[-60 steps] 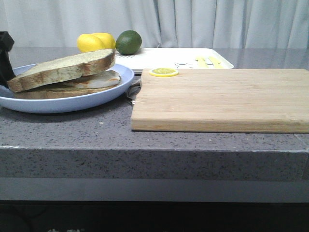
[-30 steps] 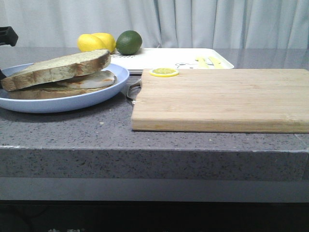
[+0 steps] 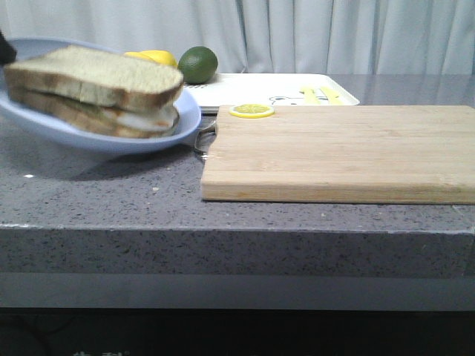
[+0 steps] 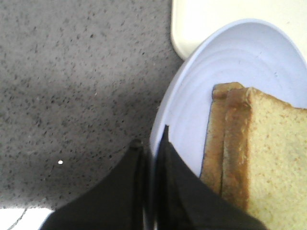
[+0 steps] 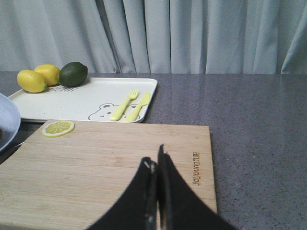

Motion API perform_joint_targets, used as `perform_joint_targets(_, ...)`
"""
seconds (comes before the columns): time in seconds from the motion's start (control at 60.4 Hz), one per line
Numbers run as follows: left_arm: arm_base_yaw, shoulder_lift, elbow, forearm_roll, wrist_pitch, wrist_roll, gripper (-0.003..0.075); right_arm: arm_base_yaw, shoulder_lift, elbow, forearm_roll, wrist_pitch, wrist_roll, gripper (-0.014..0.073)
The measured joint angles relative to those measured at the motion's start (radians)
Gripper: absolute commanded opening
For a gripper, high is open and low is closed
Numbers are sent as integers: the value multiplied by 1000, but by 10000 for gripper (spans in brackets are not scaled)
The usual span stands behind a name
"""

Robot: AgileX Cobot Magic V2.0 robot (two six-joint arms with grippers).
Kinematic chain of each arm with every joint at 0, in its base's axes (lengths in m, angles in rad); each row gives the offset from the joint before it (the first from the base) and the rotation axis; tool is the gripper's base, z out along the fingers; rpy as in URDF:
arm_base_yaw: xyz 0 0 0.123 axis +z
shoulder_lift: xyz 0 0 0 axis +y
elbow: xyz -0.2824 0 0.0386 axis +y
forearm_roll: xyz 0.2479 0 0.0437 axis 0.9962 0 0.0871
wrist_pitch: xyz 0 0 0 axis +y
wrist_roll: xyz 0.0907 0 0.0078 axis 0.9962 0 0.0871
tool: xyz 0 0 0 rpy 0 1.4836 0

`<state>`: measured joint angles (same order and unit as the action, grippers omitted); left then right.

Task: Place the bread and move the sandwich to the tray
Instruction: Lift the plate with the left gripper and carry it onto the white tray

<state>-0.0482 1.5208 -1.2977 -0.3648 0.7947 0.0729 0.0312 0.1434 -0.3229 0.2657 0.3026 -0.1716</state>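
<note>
1. Left pincer (image 4: pixel 152 146) is clamped on the rim of the plate (image 3: pixel 159 133), holding plate and sandwich (image 3: pixel 96 89) lifted and tilted above the bench's (image 3: pixel 111 200) left part.
2. Right pincer (image 5: pixel 156 165) is closed on nothing, hovering over the cutting board (image 3: pixel 341 152).
3. Tray (image 3: pixel 245 89) sits at the bench's far edge behind the board, fork and knife (image 5: pixel 132 105) on it; lemons (image 5: pixel 41 76) and lime (image 5: pixel 73 73) at its far left corner.
4. Judgement: level the plate and carry slowly; the tilt risks the slices sliding off. Land on the tray's bare left part.
5. Left arm is nearly cut off in front view; the egg filling barely shows.
</note>
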Motion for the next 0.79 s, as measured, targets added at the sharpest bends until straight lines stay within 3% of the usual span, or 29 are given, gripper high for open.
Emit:
perform_joint_targets(0.381,0,278,-383,-123,170,3,-20,0,0,0,0,0,0,-57)
perform_joint_targets(0.794,-31,672,-895,-164,211,3,-20,0,0,0,0,0,0,-57)
